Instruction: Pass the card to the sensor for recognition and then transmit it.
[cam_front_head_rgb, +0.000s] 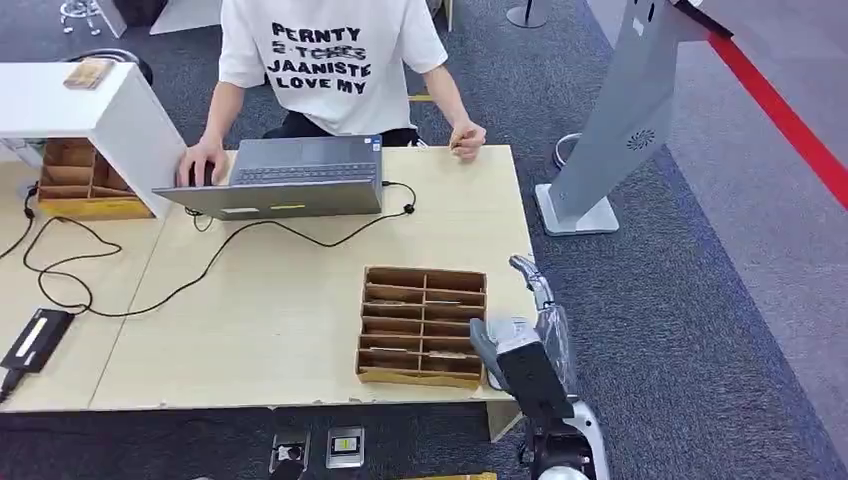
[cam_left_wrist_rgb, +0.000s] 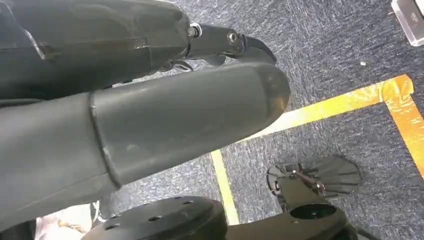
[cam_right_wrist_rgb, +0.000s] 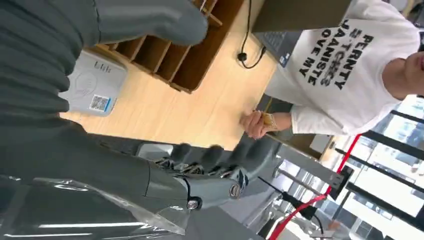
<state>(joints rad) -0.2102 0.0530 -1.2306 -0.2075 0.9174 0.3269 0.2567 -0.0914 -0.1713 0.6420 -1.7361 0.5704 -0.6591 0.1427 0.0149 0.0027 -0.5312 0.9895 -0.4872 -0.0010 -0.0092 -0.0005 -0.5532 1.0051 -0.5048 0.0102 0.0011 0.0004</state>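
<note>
Pale wood makes up the flat counter (cam_front_head_rgb: 300, 300), smooth and light. The left hand (cam_left_wrist_rgb: 150, 125) hangs over dark blue carpet (cam_left_wrist_rgb: 325, 40) with yellow tape (cam_left_wrist_rgb: 350, 100) on it; its thick grey thumb and a darker finger lie close together, and I cannot tell if the fingers (cam_left_wrist_rgb: 225, 42) are wide or closed. Far left on the counter stands a white box (cam_front_head_rgb: 110, 110). Next comes a thin grey laptop (cam_front_head_rgb: 290, 175) with a black wire, and a person (cam_front_head_rgb: 330, 60) in a white shirt sits behind it. The person's hand (cam_front_head_rgb: 467, 138) rests on the far edge of the counter and pinches a small tan thing (cam_right_wrist_rgb: 270, 120). It may be the card, but it is too small to be sure. It is well apart from the robot's fingers. Nearer is a brown wooden tray (cam_front_head_rgb: 423, 325) with many little square slots. Just beside it sits the sensor (cam_right_wrist_rgb: 92, 87), a smooth light grey box with round corners and a small square sticker. The right hand (cam_front_head_rgb: 535, 335) hovers above the sensor, its fingers (cam_front_head_rgb: 530, 275) stretched out wide, thumb apart, holding nothing. Far right, a tall grey metal stand (cam_front_head_rgb: 620, 120) leans on the carpet.
</note>
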